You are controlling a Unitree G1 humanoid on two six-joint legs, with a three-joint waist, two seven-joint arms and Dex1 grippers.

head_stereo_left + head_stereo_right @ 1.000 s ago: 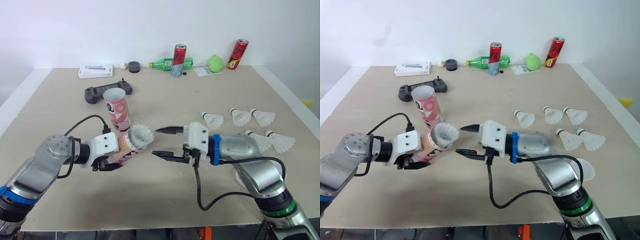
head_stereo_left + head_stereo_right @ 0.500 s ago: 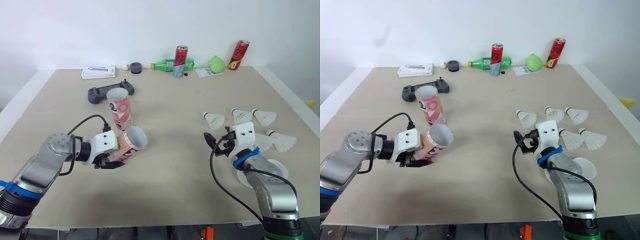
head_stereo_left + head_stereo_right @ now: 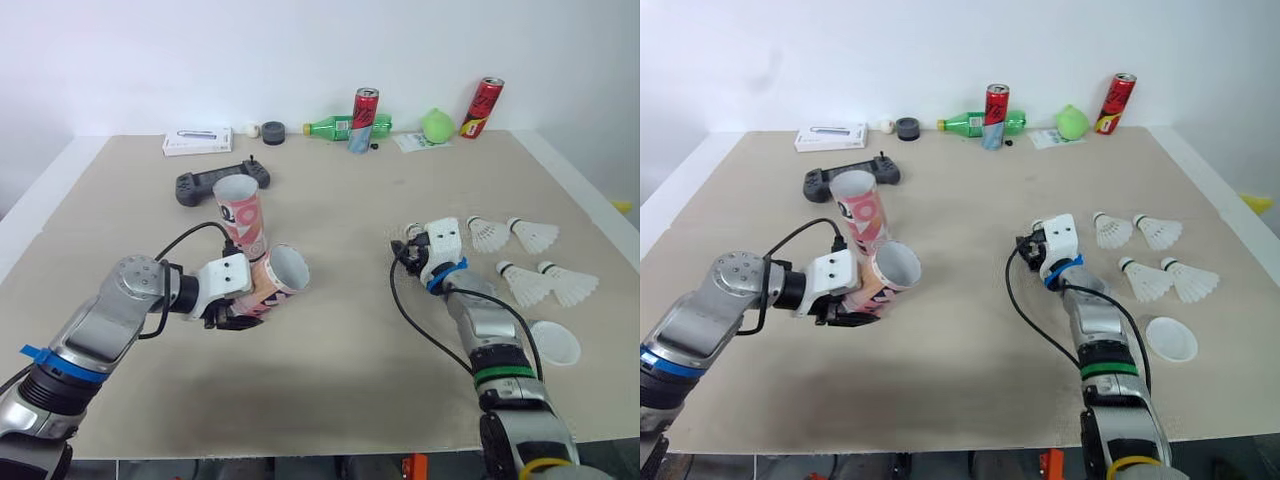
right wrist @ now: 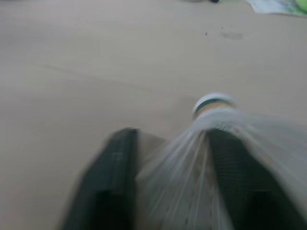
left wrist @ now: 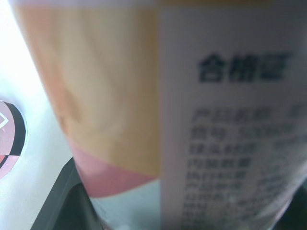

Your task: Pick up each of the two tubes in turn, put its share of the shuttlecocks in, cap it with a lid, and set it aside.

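My left gripper [image 3: 243, 303] is shut on a pink and orange tube [image 3: 272, 284], held tilted just above the table with its open mouth facing right. In the left wrist view the tube's printed wall [image 5: 192, 120] is pressed close. A second tube [image 3: 242, 214] stands upright just behind it. My right gripper [image 3: 405, 243] is low at centre right, and a white shuttlecock [image 4: 211, 143] sits between its fingers [image 4: 112, 187] with the cork pointing away. Several more shuttlecocks [image 3: 525, 285] lie on the table to its right. A white lid [image 3: 555, 342] lies near the front right.
A black game controller [image 3: 222, 183] lies behind the upright tube. Along the back edge are a white box [image 3: 196, 143], a black disc [image 3: 271, 132], a green bottle [image 3: 335, 127], two red cans [image 3: 363, 108] and a green ball [image 3: 434, 125].
The shuttlecock at the tube's mouth has dropped out of sight inside. My right arm swung away from the tube to the shuttlecocks and closed around the nearest one. The left arm kept its hold.
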